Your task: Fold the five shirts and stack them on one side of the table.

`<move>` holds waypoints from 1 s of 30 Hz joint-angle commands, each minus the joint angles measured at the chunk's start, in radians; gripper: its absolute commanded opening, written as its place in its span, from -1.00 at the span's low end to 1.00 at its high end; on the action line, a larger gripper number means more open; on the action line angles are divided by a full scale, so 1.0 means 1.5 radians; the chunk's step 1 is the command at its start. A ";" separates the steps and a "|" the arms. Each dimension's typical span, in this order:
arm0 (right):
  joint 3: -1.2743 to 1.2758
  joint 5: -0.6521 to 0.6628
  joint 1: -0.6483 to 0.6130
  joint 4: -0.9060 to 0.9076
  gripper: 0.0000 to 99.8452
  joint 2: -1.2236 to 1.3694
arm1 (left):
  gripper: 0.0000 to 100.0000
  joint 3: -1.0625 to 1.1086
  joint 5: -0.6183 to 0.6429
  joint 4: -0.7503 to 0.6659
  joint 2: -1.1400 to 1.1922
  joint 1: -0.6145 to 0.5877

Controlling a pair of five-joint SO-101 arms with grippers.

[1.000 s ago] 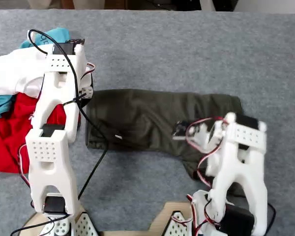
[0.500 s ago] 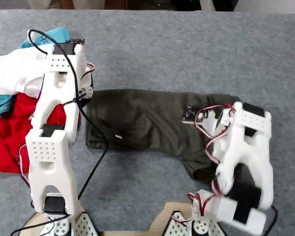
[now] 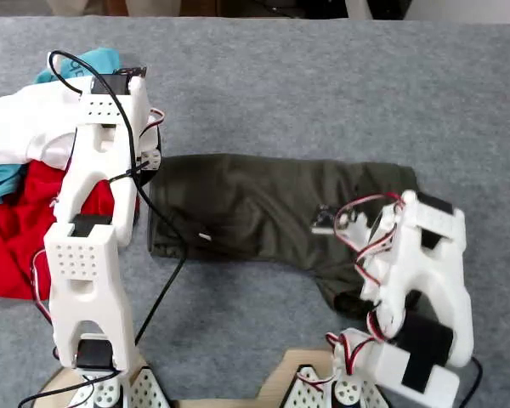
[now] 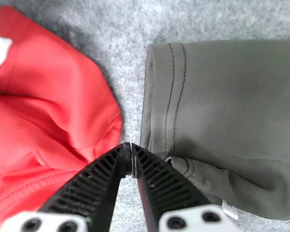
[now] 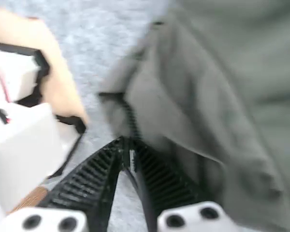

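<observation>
Left gripper (image 4: 130,159), right gripper (image 5: 128,155) closed, tips beside olive shirt (image 4: 227,92) (hem).

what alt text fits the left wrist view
The left tool, black, ribbed and shut, points at a strip of grey table between a crumpled red shirt and the hemmed edge of a dark olive shirt.

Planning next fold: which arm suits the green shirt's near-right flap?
Probably right: the right claw sits at that flap of the green shirt; the left claw sits at the opposite hem, beside the red shirt.
</observation>
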 commanded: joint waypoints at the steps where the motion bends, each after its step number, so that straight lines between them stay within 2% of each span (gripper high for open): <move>1: 0.054 0.026 -0.001 0.008 -0.99 -0.062 | -0.96 -0.034 0.000 0.008 -0.013 -0.005; 5: 0.041 0.027 0.002 0.017 -0.99 -0.114 | -0.96 -0.034 0.000 0.008 -0.013 -0.005; 11: -0.085 -0.001 0.003 0.010 -0.99 -0.128 | -0.96 -0.034 -0.025 0.008 -0.013 -0.005; 15: -0.136 -0.013 0.005 -0.025 -0.99 -0.074 | -0.96 -0.034 -0.026 0.008 -0.013 -0.005; 25: -0.138 -0.023 0.022 -0.106 -0.99 0.141 | -0.96 -0.034 -0.028 0.017 -0.013 -0.006; 30: -0.133 -0.018 0.047 -0.059 -0.99 0.141 | -0.96 -0.034 -0.028 0.017 -0.013 -0.006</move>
